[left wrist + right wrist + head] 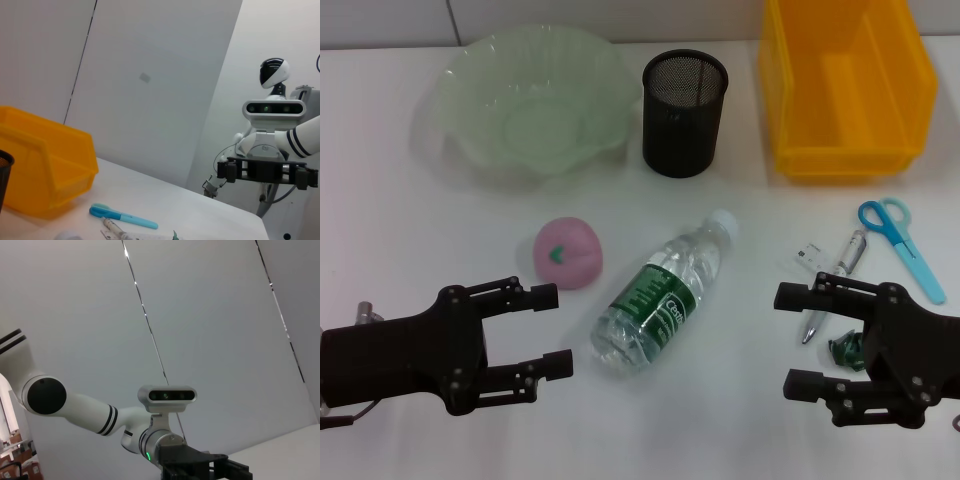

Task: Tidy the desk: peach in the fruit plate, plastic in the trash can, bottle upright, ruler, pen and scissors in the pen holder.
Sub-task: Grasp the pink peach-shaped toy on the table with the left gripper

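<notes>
A pink peach lies on the white desk in front of the pale green fruit plate. The clear bottle lies on its side at the centre, its cap pointing toward the yellow trash can. Blue scissors, a silver pen and a green plastic scrap lie at the right, before the yellow trash can. A small clear flat piece beside the pen may be the ruler; I cannot tell. My left gripper hovers open left of the bottle. My right gripper hovers open beside the pen.
The left wrist view shows the yellow bin, the scissors and the right gripper farther off. In the right wrist view, only the left arm and its wrist camera show against a grey wall.
</notes>
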